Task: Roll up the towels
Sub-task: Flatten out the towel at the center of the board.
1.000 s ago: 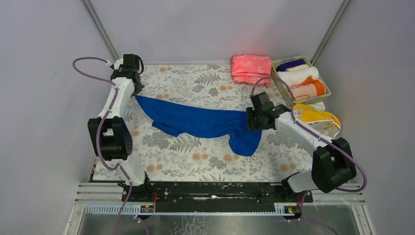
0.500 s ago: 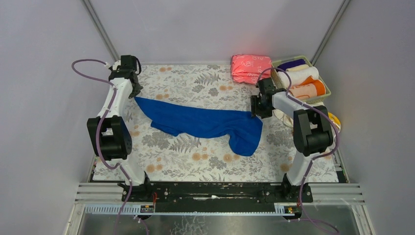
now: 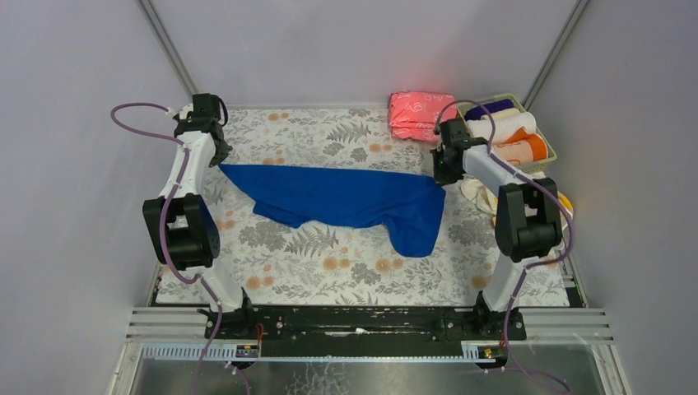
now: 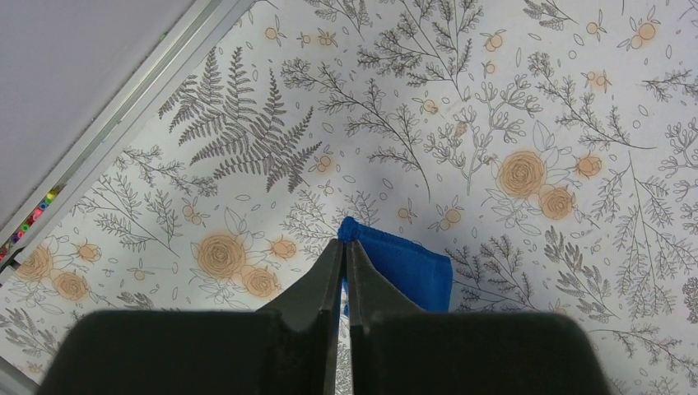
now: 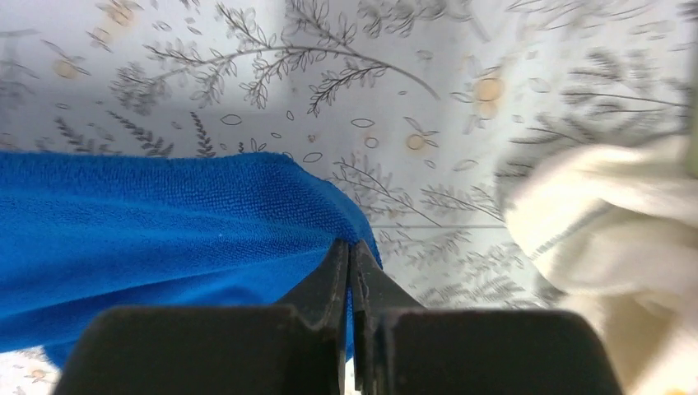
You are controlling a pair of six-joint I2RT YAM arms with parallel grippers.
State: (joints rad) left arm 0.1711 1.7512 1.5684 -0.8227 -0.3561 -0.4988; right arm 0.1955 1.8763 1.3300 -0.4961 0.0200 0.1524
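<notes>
A royal blue towel [image 3: 346,197] lies spread across the flowered table, pulled taut along its far edge between my two grippers. My left gripper [image 3: 216,161] is shut on its far left corner; in the left wrist view the blue corner [image 4: 407,267] pokes out past the closed tips of that gripper [image 4: 346,243]. My right gripper [image 3: 441,173] is shut on the far right corner, and the blue cloth [image 5: 165,230] runs left from its pinched tips [image 5: 351,245]. The towel's near right part hangs down in a loose flap. A cream-white towel [image 5: 593,214] lies just to the right.
A basket [image 3: 546,146] at the back right holds rolled towels in purple, cream and orange. A folded pink stack [image 3: 416,113] sits left of it. A yellow towel [image 3: 563,202] and the cream one [image 3: 476,194] lie by the right arm. Walls stand close on both sides.
My right gripper moved toward the back and shut on the blue towel's right corner. The left gripper moved only slightly left, and the towel's far edge pulled straighter.
</notes>
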